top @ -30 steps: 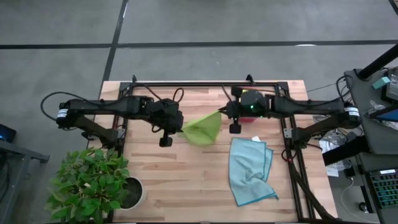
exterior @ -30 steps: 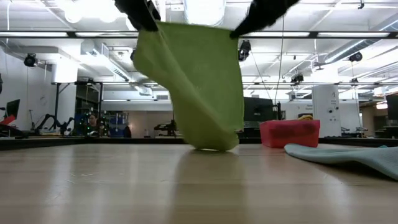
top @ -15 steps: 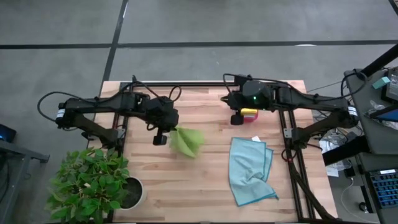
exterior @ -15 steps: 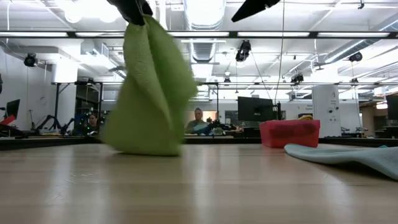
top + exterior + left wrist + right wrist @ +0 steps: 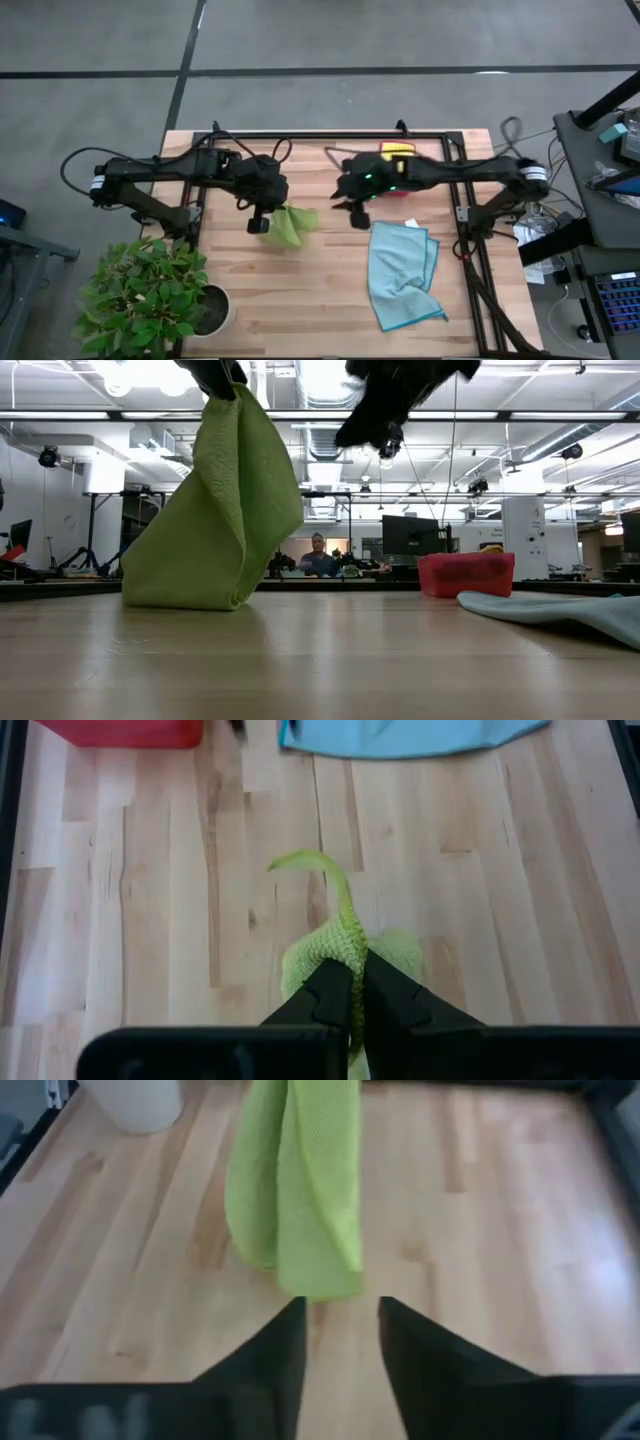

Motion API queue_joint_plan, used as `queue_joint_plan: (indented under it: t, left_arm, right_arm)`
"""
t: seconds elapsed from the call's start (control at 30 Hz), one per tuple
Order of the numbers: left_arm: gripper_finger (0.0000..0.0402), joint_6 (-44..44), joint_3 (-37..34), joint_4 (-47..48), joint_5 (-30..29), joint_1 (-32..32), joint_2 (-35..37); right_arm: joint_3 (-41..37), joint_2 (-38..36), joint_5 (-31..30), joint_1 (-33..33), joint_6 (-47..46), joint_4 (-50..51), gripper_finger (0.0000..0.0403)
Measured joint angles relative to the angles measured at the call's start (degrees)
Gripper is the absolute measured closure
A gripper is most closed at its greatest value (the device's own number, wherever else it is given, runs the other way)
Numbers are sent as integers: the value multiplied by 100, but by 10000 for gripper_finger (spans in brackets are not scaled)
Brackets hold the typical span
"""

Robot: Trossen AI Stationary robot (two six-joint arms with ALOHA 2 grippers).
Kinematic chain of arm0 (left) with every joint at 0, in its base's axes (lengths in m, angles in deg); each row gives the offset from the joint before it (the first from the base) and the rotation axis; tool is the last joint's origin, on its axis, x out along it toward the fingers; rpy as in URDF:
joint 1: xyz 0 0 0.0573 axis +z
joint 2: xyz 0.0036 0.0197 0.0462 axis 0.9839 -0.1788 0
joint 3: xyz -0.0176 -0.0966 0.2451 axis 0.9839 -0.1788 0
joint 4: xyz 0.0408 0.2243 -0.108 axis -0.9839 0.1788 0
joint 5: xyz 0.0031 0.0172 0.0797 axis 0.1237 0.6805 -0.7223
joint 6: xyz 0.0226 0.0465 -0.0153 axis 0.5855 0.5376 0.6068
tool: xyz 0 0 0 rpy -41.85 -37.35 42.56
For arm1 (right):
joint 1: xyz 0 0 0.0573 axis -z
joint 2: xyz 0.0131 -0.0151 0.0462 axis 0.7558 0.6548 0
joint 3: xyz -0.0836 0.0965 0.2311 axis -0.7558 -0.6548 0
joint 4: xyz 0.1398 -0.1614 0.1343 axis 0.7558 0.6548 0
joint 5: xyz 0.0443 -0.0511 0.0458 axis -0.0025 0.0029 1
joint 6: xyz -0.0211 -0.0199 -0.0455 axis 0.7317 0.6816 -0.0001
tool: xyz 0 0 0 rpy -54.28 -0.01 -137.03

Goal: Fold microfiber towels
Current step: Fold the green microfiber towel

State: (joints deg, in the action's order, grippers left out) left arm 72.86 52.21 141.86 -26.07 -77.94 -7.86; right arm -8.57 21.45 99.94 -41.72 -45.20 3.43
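Plant (image 5: 150, 290) crowds the table's (image 5: 300, 300) near-left corner. My left gripper (image 5: 258, 222) clenched on the green towel's (image 5: 288, 226) top edge; bottom fold rests on wood, bare boards around. My right gripper (image 5: 352, 205) above centre, fingers parted, empty. Blue towel (image 5: 402, 272) flat right. Red tray (image 5: 466, 574) at far edge.

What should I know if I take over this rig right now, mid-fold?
Left gripper: shut on the green towel, holding it by one corner, its lower edge on the table.
Right gripper: fingers apart, holding nothing, facing the green towel.
Blue towel: lying rumpled on the right side of the table.
Done: no towel lies folded.
Left: probably lay out and fold the green towel, then the blue one.
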Motion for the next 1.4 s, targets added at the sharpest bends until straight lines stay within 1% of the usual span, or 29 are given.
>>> queue_joint_plan:
  t: [0.1, 0.2, 0.3, 0.43, 0.47, 0.57, 0.63, 0.73, 0.83, 0.97, 1.0, 1.1, 1.2, 1.4]
  left_arm:
    - [401, 0, -4, 0, 0, 0, -2]
    - [401, -2, -4, 0, 0, 0, -2]
    - [401, -4, -7, 0, 0, 0, -2]
    - [401, -2, -7, 0, 0, 0, -4]
    - [401, 0, -7, 0, -2, 0, -4]
    - [401, 0, -7, -1, 0, 0, -7]
    - [401, 2, -7, -2, -2, 0, -7]
    - [401, 2, -9, 0, -2, 0, -7]
    - [401, 4, -15, 1, -2, 0, -7]
    - [401, 4, -28, 0, -2, 0, -7]
    - [401, 4, -36, -4, -2, 0, -7]
    - [401, 4, -130, -30, -2, 0, -7]
    - [401, 0, -333, -228, -4, 0, -7]
    - [401, -2, -1033, -1459, -4, 0, -9]
  right_arm:
    - [-11, 494, 293, 4, 48, -383, 238]
    - [12, 854, 344, 16, 252, -802, 197]
    - [165, 1163, 347, 38, 445, -1063, 166]
    - [415, 1371, 368, 79, 709, -1207, 140]
    - [464, 1412, 478, 88, 767, -1240, 136]
    - [552, 1577, 1176, 111, 834, -1366, 136]
    - [557, 1706, 1485, 103, 875, -1414, 146]
    - [557, 1827, 1523, 95, 988, -1512, 181]
    - [557, 1884, 1492, 109, 1007, -1501, 246]
    - [551, 1773, 1487, 103, 1128, -1342, 364]
    - [551, 1708, 1485, 103, 1179, -1269, 377]
    - [551, 1461, 1427, 103, 1234, -962, 390]
    - [551, 1176, 1121, 103, 1325, -307, 393]
    - [511, 698, 706, 76, 1311, 824, 394]
